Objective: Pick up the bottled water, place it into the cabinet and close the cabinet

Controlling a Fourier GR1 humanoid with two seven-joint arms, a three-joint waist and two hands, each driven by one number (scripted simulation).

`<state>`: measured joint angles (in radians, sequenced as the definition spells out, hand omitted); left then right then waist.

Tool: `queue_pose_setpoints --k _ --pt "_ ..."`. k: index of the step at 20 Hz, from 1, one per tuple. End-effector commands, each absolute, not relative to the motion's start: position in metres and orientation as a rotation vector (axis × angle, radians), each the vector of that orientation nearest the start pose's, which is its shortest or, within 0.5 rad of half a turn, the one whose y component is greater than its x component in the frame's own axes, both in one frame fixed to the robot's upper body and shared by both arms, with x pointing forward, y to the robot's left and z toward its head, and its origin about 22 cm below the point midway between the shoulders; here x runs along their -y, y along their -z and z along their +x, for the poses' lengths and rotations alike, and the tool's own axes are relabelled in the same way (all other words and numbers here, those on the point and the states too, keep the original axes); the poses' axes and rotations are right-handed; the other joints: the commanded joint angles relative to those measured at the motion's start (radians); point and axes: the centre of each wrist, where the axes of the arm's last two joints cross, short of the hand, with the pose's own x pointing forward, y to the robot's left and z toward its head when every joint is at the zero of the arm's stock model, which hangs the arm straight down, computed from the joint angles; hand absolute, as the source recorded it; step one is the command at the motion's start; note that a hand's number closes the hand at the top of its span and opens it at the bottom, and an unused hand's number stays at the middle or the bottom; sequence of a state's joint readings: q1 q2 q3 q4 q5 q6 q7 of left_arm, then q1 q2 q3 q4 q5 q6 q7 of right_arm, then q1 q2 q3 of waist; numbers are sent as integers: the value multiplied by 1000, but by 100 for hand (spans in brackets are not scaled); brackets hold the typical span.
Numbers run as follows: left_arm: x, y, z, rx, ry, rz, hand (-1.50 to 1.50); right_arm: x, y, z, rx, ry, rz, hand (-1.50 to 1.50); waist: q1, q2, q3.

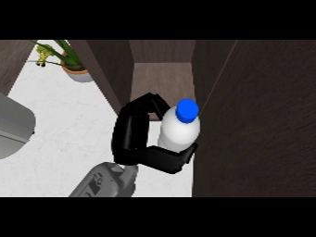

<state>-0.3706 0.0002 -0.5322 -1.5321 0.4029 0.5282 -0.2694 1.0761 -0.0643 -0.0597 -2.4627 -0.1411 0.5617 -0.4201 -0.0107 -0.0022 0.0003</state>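
Hand curls round bottled water (upright).

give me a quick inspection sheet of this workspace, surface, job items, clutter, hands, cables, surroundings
surface: white counter, bare where visible
job's things: bottled water, white with blue cap, upright, held at the mouth of the open cabinet; cabinet door stands open at the right
clutter: potted plant at the far left corner; grey appliance at the left edge
hands: one hand curled round the bottle, which arm it is cannot be told; other hand not in view
cables: nothing seen
surroundings: dark wood panels either side of the cabinet
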Motion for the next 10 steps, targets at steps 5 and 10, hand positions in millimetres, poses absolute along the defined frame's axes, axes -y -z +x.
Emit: queue_pose_setpoints --k 5,10 --pt "-35 -120 293 1917 -164 -309 150 286 -128 4 1931 -209 123 -150 -17 2 0" --pt "-26 -102 317 1920 -139 -163 150 282 -123 5 1932 -212 124 -150 -32 3 -1"
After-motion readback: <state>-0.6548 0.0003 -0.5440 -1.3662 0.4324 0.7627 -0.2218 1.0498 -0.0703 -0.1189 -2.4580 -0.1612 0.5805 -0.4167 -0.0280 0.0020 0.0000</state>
